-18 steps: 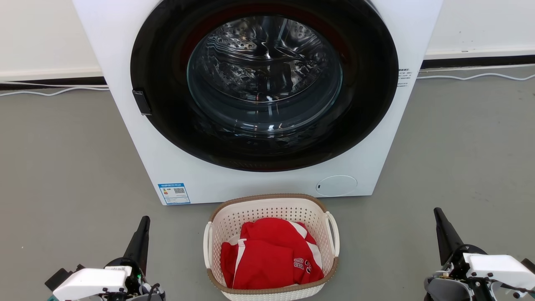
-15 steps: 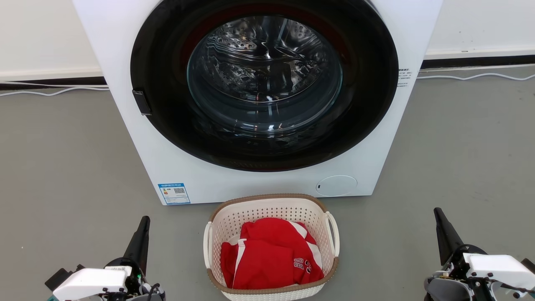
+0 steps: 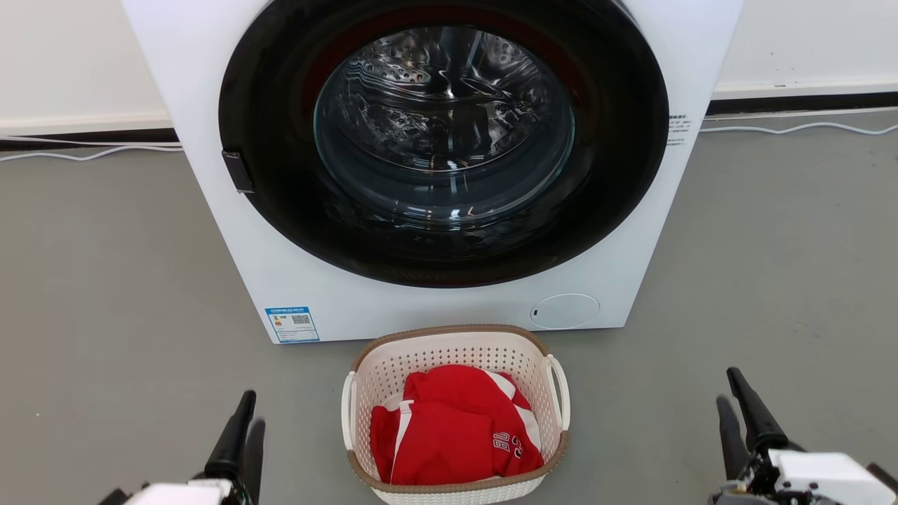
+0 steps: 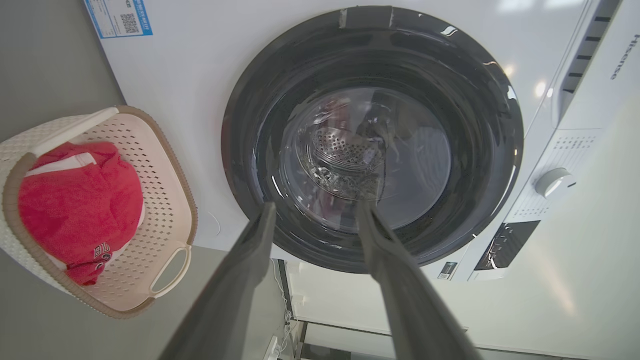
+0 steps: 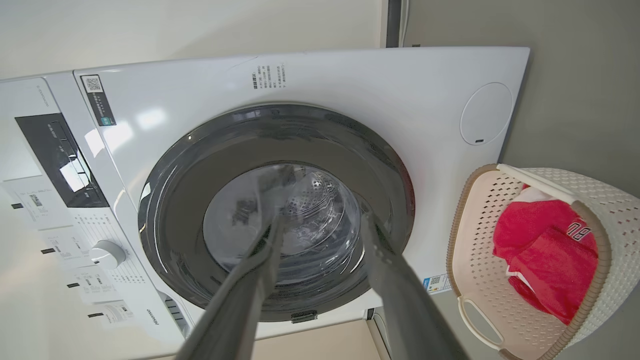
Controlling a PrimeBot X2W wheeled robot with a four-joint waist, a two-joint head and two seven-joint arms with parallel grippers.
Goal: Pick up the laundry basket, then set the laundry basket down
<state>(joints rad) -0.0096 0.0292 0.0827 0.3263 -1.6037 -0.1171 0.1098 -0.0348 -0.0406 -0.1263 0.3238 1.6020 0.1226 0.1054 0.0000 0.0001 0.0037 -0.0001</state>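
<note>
Head view, left gripper (image 3: 251,414): lower left, jaws parted, nothing between them, clear of the basket.
Head view, right gripper (image 3: 727,387): lower right, jaws parted, holding nothing, also clear of the basket.
Left wrist view: fingers (image 4: 250,260) spread wide, empty gap, aimed at the washer door.
Right wrist view: fingers (image 5: 395,280) spread wide, empty gap, same door ahead.
Laundry basket (image 3: 456,330): upright on the floor (image 3: 105,280), between the two grippers, just in front of the washing machine (image 3: 435,308).
Loop handles (image 3: 561,393): one on each side, untouched.
Contents: red garment (image 3: 449,428) with white stripes, crumpled inside.
Washing machine: white front-loader, round dark door (image 3: 442,119), metal drum visible through the glass, blue label (image 3: 292,324) at lower left of the front.
Background: grey floor, white cable (image 3: 84,154) along the wall.
</note>
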